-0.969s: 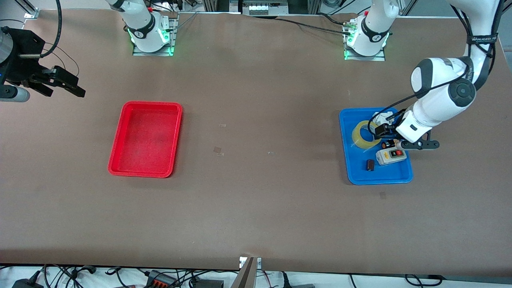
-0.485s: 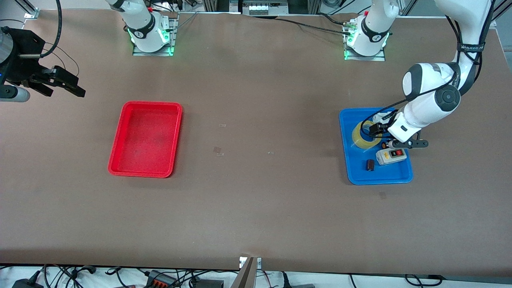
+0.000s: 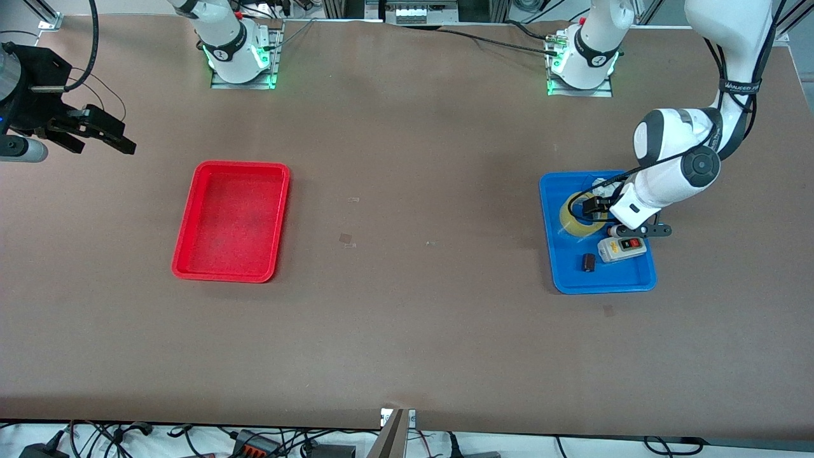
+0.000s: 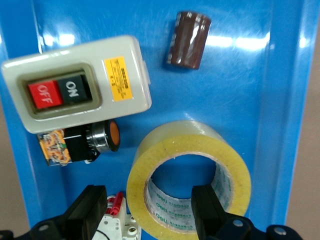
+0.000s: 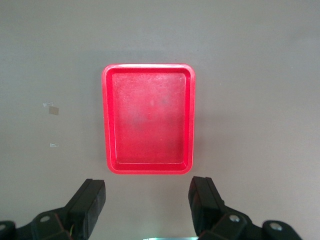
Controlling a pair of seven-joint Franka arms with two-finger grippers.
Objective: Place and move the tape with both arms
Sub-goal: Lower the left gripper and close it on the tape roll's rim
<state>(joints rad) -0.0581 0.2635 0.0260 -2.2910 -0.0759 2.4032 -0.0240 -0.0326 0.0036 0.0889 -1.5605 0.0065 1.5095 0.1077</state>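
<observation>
While the left gripper [image 4: 150, 212] comes down above the tape's [image 3: 577, 216] wall, we see its fingers wide.
The tape lies in the blue tray [image 3: 558, 267]; the right gripper [image 3: 95, 133], open, waits near the table's [image 3: 407, 331] right-arm end.

My left gripper [image 4: 150, 215] is coming down above the blue tray [image 4: 280, 100], fingers spread, one finger [image 4: 207, 207] above the tape [image 4: 187, 175] hole, the other just outside the ring. That outer finger is crowded: a white part [image 4: 117, 225] touches the tape there, and the orange-capped button [image 4: 82, 142] and switch box [image 4: 75, 95] sit just beside. The capacitor [image 4: 189, 40] lies clear of the tape with bare tray floor between. My right gripper [image 5: 147, 210] waits, spread, with the red tray [image 5: 148, 117] empty below it
</observation>
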